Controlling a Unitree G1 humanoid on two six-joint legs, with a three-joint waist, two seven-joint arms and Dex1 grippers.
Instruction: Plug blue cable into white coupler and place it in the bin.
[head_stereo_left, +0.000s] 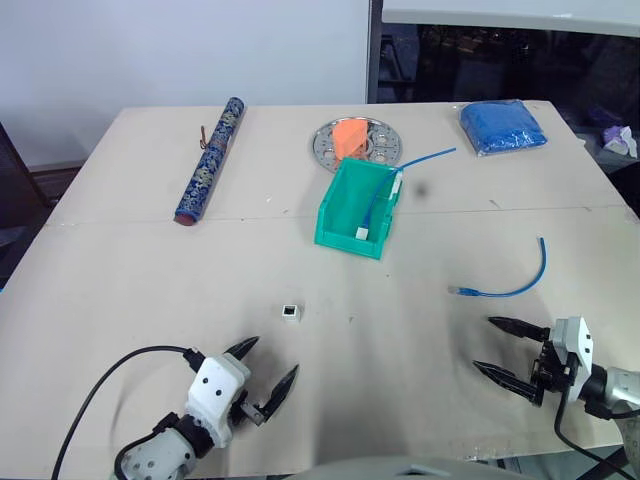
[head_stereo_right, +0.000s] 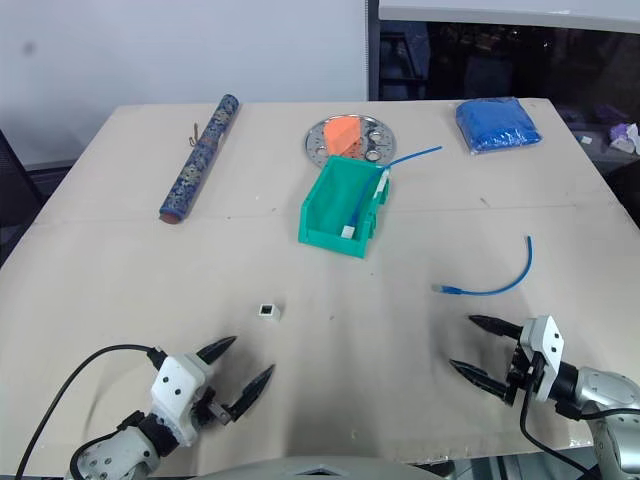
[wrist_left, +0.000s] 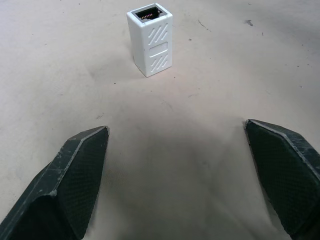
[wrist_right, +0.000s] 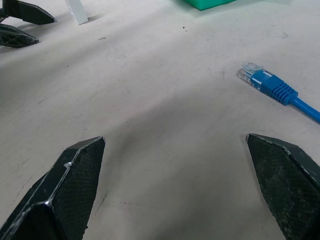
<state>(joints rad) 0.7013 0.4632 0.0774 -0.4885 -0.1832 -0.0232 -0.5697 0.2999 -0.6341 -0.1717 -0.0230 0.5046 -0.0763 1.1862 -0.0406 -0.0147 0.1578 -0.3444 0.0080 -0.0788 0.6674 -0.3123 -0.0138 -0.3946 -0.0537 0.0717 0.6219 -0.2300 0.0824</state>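
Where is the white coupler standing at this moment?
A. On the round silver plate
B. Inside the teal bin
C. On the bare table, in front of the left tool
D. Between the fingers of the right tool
C: the white coupler stands upright on the table, socket up, just ahead of the open left tool, touching nothing else.

Even, diffuse overhead light falls on the pale table (head_stereo_left: 150, 300), without glare. Shadows are soft: a faint patch beside the bin (head_stereo_left: 357, 208), broader ones under the finger tips in both wrist views. Head views are sharp; a dark window stands beyond the table.
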